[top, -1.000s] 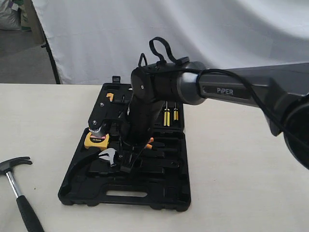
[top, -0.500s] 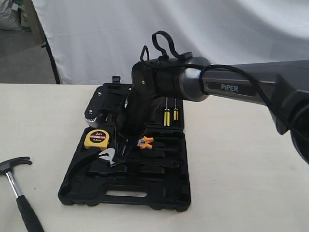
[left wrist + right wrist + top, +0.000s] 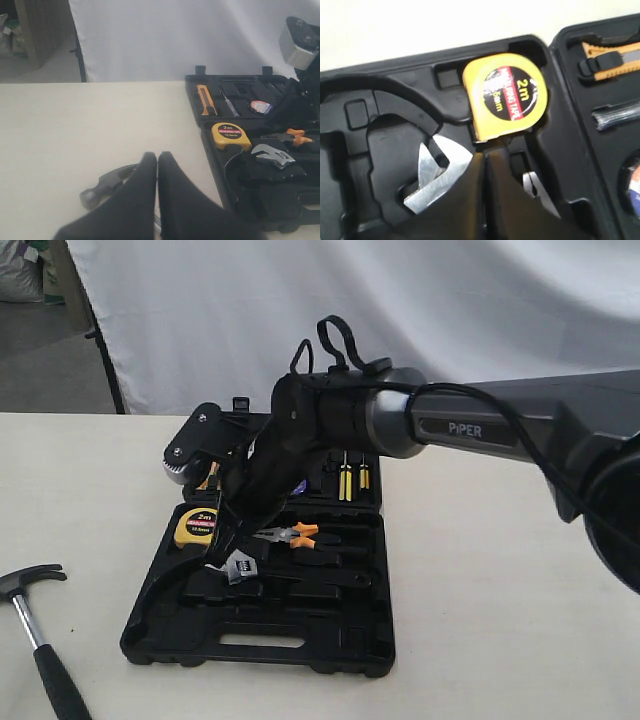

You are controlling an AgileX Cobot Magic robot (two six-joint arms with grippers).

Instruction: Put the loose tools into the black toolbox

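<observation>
White cloth (image 3: 450,300) hung behind a pale table (image 3: 500,620). The hammer (image 3: 35,640) was the one tool lying outside the toolbox (image 3: 340,650). In the exterior view it sat well apart from the case, at its 8 o'clock. Its long axis ran from the head at 11 o'clock to the black handle at 5 o'clock.

The left gripper (image 3: 157,162) had its jaws pressed together on nothing. It hung near the hammer head, which was half hidden behind its fingers. That arm was plainly the nearer one. By my judgement it would have to part its jaws and straddle the shaft.

The wrench (image 3: 238,567) lay in the case's near half, silver head toward 9 o'clock. The right gripper (image 3: 483,157), jaws likewise closed and empty, had its tips right at that head. Whether they touched could not be told.

Against a second earlier, the right wrist had tipped back toward 10 o'clock. This bared the tape measure (image 3: 200,527) and the pliers (image 3: 297,534). The wrench head and the hammer had not moved.
</observation>
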